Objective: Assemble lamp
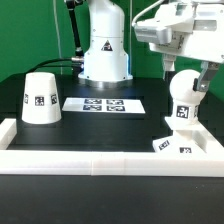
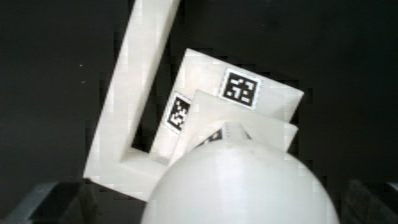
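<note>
Even, bright room light on the black table (image 1: pixel 100 125); white parts nearly blow out (soft detail everywhere). In the wrist view the close bulb (image 2: pixel 231 185) is blurred.

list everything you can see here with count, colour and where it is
shade: one, white with a square tag, standing wide end down on the black table at the exterior view's left
marker board: one, white with printed tags, flat on the table's middle
bulb: one, white, round head up, on the base at the exterior view's right
base: one, white, flat and angular, by the border wall
border wall: one, white, raised along the table's near edge
table: one, black
gripper: one, open, fingers on either side of the bulb's head
</note>
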Robot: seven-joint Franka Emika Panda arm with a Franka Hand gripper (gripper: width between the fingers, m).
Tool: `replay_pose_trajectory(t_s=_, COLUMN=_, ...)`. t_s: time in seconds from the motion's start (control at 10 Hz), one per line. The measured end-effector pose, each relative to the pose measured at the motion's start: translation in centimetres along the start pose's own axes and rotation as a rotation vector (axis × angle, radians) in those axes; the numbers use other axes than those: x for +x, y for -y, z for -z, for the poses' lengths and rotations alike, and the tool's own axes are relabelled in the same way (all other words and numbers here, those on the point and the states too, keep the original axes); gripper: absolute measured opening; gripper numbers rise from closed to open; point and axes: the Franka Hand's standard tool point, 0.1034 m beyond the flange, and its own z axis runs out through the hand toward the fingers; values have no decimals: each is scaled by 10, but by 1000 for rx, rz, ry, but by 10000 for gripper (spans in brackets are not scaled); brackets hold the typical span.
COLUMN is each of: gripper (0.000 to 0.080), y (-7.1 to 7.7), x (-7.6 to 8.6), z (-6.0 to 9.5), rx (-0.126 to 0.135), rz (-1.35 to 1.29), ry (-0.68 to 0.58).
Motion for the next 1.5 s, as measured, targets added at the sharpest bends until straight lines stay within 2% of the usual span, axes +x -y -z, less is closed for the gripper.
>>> replay_pose_trajectory(t_s=0.7, gripper=698, y=9, x=12, z=-15, rx=29, rz=-19, ry=-13)
replay_pose_trajectory(t_s=0.8, gripper=575, y=9, x=13, z=-16, rx=30, rz=-21, ry=-14)
replay_pose_trajectory(t_s=1.3, gripper=576, y=8, x=11, z=-16, rx=32, rz=-60, ry=-13)
replay_pose_trajectory(t_s=1.5, gripper=576, y=8, x=10, z=-16, rx=34, rz=-187, ry=-12)
